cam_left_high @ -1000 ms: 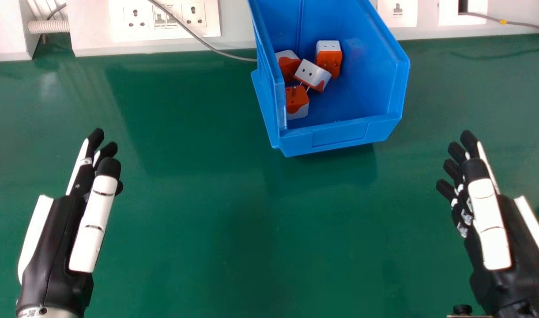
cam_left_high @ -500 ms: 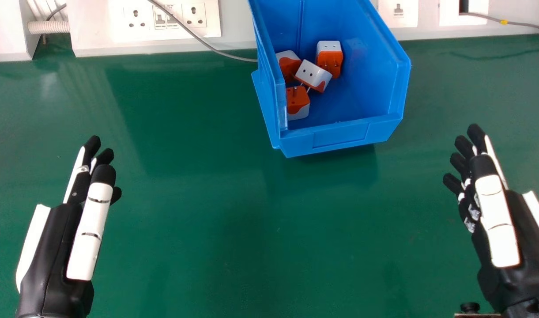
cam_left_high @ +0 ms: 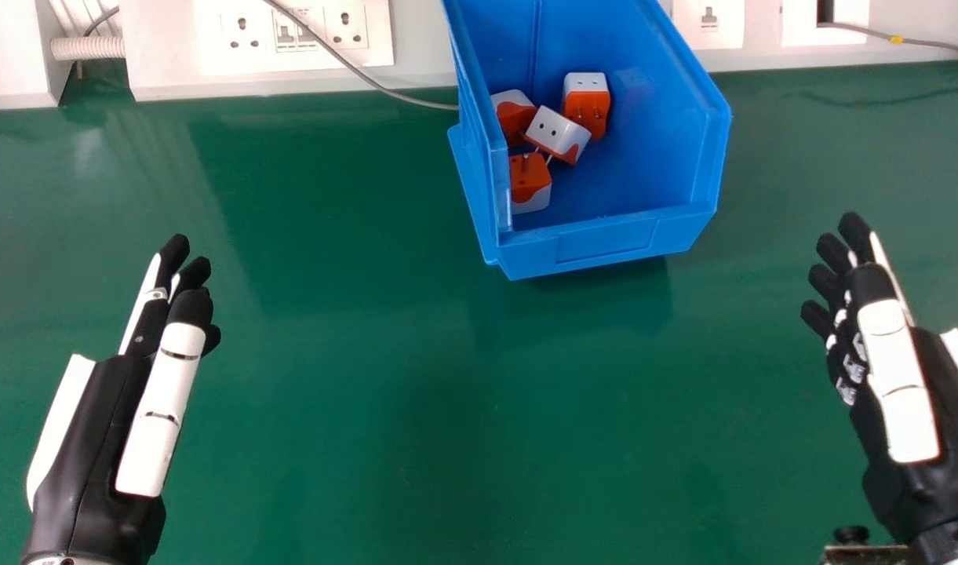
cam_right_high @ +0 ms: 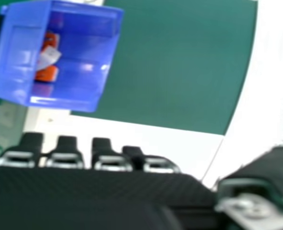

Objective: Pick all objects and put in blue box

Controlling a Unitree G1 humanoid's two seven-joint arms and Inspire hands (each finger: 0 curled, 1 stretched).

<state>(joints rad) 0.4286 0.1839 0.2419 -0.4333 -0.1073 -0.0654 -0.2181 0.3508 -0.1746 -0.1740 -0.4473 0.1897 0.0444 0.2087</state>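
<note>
The plugs [cam_left_high: 558,133] lie all jumbled in the box [cam_left_high: 612,239], likely because they only need to be in, not neat. Its low side faces out over the counter [cam_left_high: 329,275], maybe for easy reaching. The left hand [cam_left_high: 94,439] and right hand [cam_left_high: 898,377] sit well apart, fingers straight and holding nothing, as the job looks done.

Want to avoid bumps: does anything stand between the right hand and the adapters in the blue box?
The right wall and low front of the blue box stand between the right hand and the adapters; nothing else visible does.
</note>
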